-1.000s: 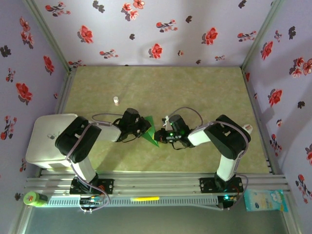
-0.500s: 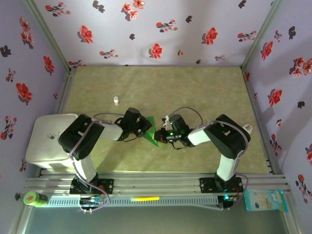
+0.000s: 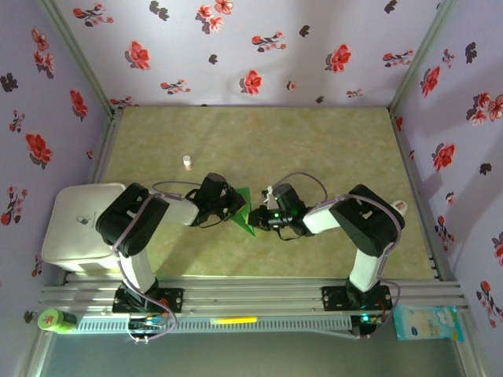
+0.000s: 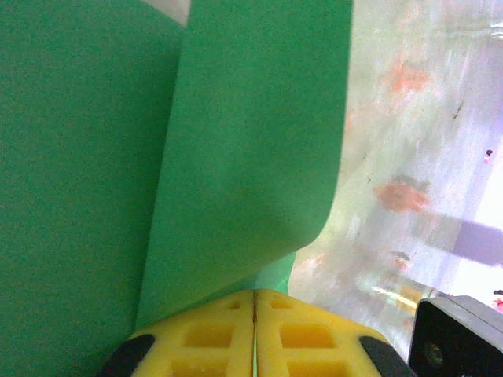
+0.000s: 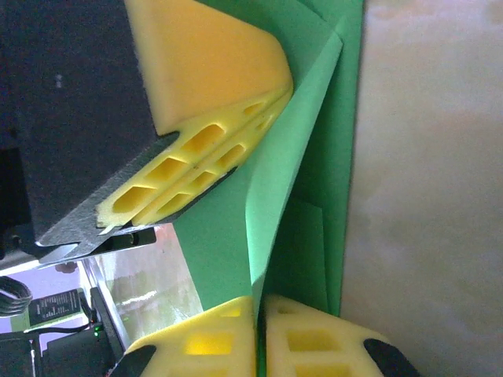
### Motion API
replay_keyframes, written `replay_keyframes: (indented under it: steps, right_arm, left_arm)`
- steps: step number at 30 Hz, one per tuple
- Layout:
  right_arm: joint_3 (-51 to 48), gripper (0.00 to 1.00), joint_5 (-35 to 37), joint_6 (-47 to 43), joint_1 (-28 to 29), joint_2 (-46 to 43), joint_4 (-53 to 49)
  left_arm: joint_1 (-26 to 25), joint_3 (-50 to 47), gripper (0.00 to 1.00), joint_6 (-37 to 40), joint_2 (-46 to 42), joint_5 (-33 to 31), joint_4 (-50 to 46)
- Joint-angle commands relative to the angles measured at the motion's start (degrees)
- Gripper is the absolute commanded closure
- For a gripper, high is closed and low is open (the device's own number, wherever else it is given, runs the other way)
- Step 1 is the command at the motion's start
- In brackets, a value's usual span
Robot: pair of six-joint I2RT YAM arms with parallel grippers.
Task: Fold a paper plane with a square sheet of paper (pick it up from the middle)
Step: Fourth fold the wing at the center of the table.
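Bright green, the creased paper sheet (image 3: 243,212) sits just toward 6 o'clock of the table's (image 3: 330,149) centre in the top view. The left gripper (image 3: 233,206) meets it from 9 o'clock, the right gripper (image 3: 256,219) from 4 o'clock. A small white bottle (image 3: 187,162) stands at the sheet's 10 o'clock, well apart. A white box (image 3: 78,224) lies at the table's 8 o'clock edge. Its small mark is too tiny to read, as is the print on a blue packet (image 3: 428,322) at 5 o'clock.

In the left wrist view, the left gripper's yellow pads (image 4: 228,310) are clenched on the paper sheet (image 4: 251,157) at 6 o'clock, and a flap curls up toward 12.

In the right wrist view, the right gripper (image 5: 259,310) pinches a fold of the paper sheet (image 5: 291,204) at 6 o'clock. The left gripper's pads (image 5: 212,71) clamp it at 10 o'clock.
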Motion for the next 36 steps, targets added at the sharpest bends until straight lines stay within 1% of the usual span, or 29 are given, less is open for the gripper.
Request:
replay_keyframes:
  steps: [1,14,29,36]
  right_arm:
    - [-1.9,0.9,0.56,0.59,-0.28,-1.0,-5.03]
    - [-3.05,0.92,-1.43,1.58,0.6,-3.42,-6.93]
    - [-2.95,0.91,-2.22,2.64,0.93,-4.46,-9.59]
    - [-2.79,0.95,-3.19,2.61,1.28,-4.03,-10.26]
  left_arm:
    - [-0.14,0.02,0.92,1.26,2.11,-0.14,-2.24]
    - [-0.19,-1.41,0.92,0.45,2.17,-0.05,-0.39]
    - [-0.14,-2.43,0.93,-0.07,2.34,-0.05,0.71]
    - [-0.14,-2.94,0.93,-0.19,2.37,-0.01,1.42]
